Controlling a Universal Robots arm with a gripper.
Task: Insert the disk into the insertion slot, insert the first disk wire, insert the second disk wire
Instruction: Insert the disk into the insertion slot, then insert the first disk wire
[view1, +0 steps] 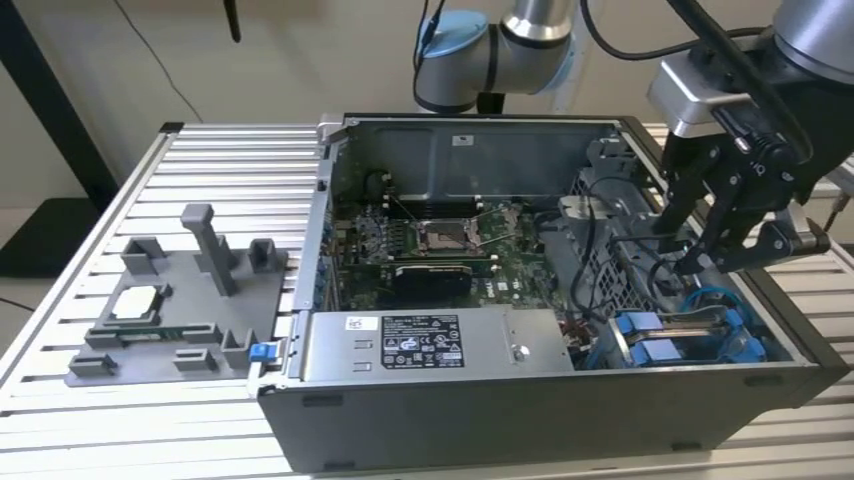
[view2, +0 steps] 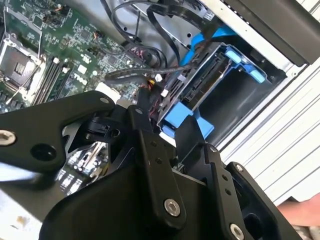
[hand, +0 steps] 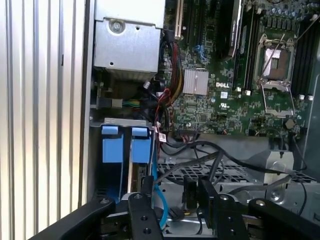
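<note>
The disk (view1: 687, 322) sits in the insertion slot (view1: 747, 345) at the case's front corner on the exterior view's right, with blue frame tabs (hand: 141, 145) on either side. In the second wrist view the disk (view2: 207, 82) lies edge-on inside the bay (view2: 240, 95). My gripper (view1: 694, 262) hangs just above and behind the slot, and its black fingers (hand: 210, 200) stand apart. A black connector (hand: 188, 192) on a black wire shows between them; I cannot tell whether it touches them. A blue wire (hand: 157, 197) curves beside the disk.
The open computer case (view1: 334, 200) lies on a slatted metal table (view1: 200, 150). Inside are the motherboard (view1: 427, 240), the power supply (view1: 427, 342) and loose black cables (hand: 200, 150). A grey fixture (view1: 174, 300) with small parts stands at the exterior view's left.
</note>
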